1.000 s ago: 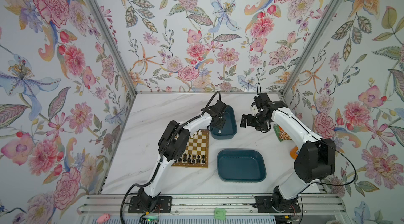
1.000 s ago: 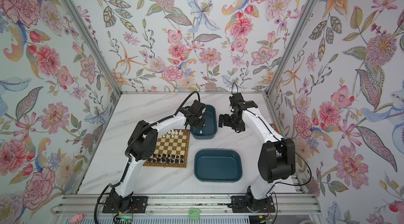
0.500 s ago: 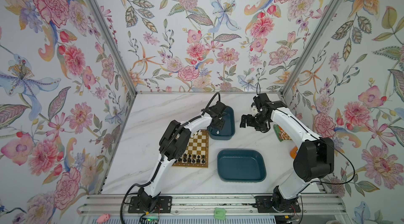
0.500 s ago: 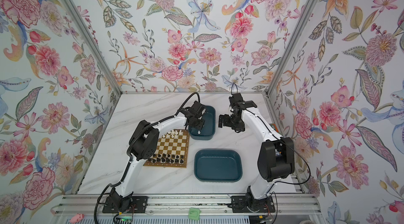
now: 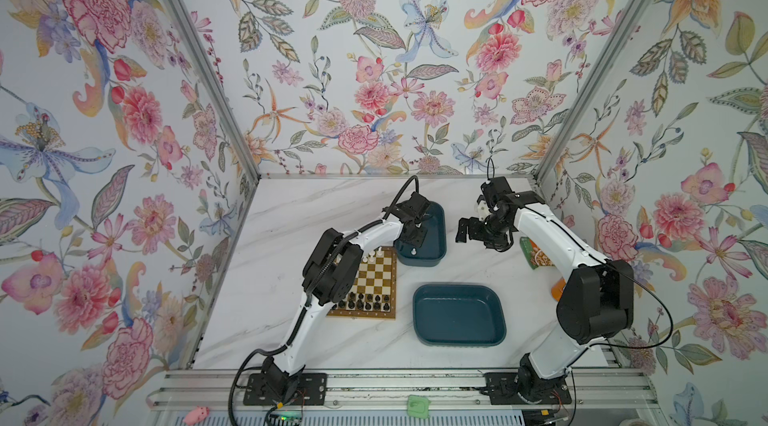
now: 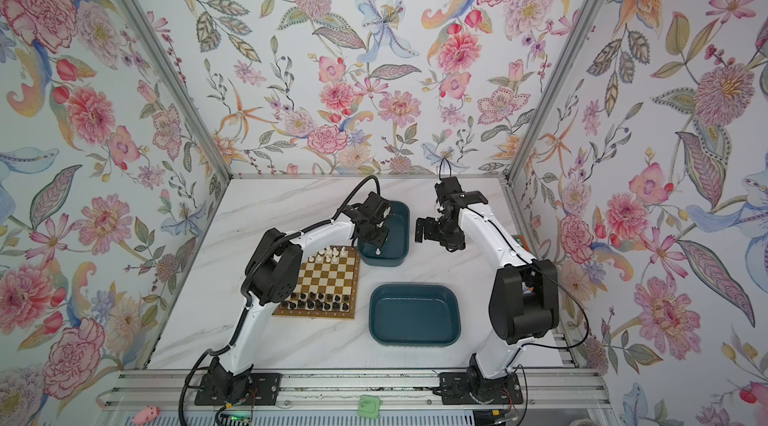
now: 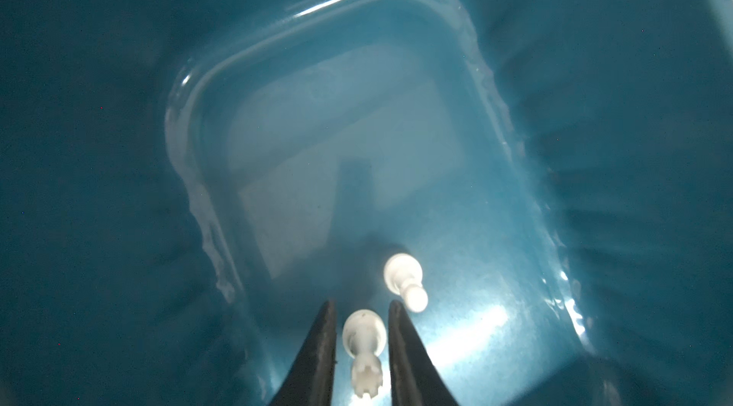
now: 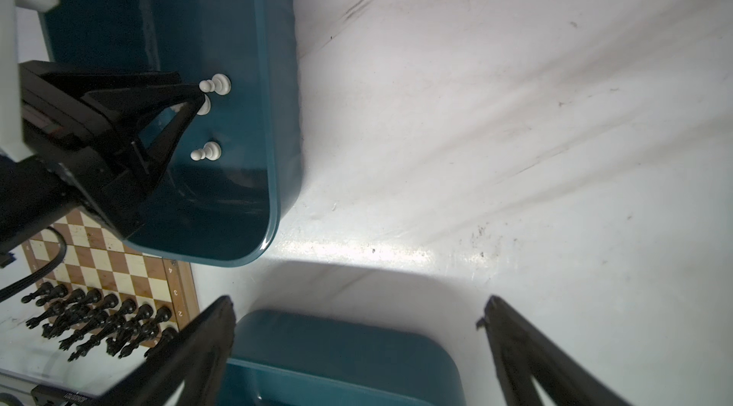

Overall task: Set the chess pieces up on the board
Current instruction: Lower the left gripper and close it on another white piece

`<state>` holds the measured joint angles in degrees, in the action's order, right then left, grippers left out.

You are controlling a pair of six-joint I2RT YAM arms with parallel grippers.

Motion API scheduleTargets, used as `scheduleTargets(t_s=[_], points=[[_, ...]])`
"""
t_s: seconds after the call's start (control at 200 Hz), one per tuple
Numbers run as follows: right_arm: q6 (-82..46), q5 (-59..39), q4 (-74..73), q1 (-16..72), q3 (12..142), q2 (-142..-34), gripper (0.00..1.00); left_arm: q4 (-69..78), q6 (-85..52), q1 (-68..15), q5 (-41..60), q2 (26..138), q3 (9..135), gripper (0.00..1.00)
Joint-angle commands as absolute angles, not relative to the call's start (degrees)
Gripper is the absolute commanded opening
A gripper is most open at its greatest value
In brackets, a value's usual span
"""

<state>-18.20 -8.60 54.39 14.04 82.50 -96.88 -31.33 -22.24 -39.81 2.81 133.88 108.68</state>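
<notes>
In the right wrist view, numerals 4, 3, 2 stand on the light-brown border of the square wooden chessboard [image 8: 177, 285].

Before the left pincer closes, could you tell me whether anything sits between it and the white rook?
Nothing visible does: the white rook lies between the jaws of the left pincer; a white pawn lies just outside.
</notes>
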Motion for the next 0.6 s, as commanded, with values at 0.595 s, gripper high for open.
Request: scheduleTargets(t_s=[0.595], points=[[-18.1, -8.9, 55.0, 14.3, 82.9, -96.4, 0.99, -32.4, -21.8, -39.2, 1.9, 129.1, 108.1, 0.14]])
